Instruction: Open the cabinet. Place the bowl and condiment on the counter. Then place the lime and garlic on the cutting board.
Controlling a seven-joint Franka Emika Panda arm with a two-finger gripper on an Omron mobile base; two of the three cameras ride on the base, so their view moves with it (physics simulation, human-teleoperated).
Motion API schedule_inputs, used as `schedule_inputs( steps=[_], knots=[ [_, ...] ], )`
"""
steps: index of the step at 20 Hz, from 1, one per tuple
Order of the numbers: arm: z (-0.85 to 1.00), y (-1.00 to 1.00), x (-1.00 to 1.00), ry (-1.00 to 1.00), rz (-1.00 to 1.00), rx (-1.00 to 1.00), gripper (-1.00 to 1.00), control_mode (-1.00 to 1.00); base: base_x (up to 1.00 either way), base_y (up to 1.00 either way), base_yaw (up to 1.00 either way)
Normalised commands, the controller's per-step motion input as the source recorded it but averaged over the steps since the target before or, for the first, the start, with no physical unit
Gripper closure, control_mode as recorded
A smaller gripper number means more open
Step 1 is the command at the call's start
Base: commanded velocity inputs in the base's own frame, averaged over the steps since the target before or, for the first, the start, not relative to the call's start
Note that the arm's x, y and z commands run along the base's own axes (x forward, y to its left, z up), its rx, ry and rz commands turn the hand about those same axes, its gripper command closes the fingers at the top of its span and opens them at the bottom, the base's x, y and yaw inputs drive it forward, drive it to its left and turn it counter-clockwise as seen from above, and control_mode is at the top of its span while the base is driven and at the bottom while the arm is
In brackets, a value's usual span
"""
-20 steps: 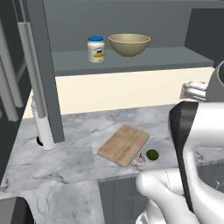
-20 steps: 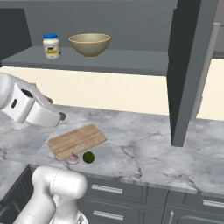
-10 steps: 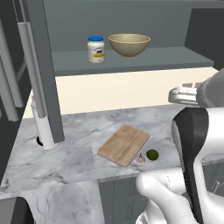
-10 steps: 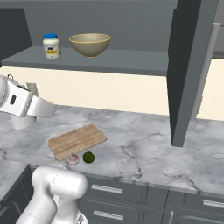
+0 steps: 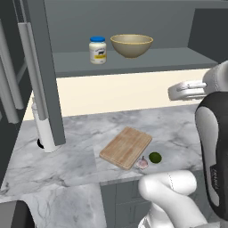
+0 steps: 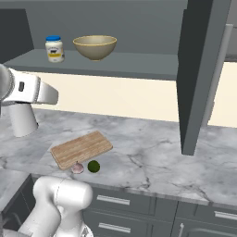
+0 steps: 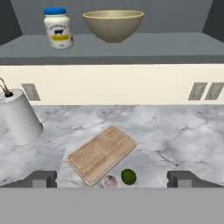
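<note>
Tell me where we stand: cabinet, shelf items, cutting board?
Done: the cabinet stands open. In hand: nothing; the gripper is open and empty. Left: the bowl and condiment still sit on the cabinet shelf, not the counter; the lime and garlic lie on the counter beside the cutting board.

i'm working in a kitchen: a veined marble bench (image 5: 178,129) runs along a cream wall with outlets (image 7: 205,91), dark grey drawers (image 6: 139,203) sit under it, and an open cabinet (image 5: 133,62) above holds a bowl (image 5: 132,45) and a condiment jar (image 5: 97,50). a cutting board (image 5: 126,147), a lime (image 5: 155,157), garlic (image 5: 142,164) and a paper towel roll (image 7: 18,117) lie on the bench.
</note>
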Motion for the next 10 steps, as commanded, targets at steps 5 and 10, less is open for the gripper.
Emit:
schedule_inputs(
  steps=[5, 10],
  knots=[
    [0.14, 0.20, 0.28, -0.16, 0.23, 0.00, -1.00, -1.00, 0.00, 0.00, 0.00],
    [0.09, 0.43, 0.41, -0.19, 0.14, 0.00, -1.00, -1.00, 0.00, 0.00, 0.00]
  ],
)
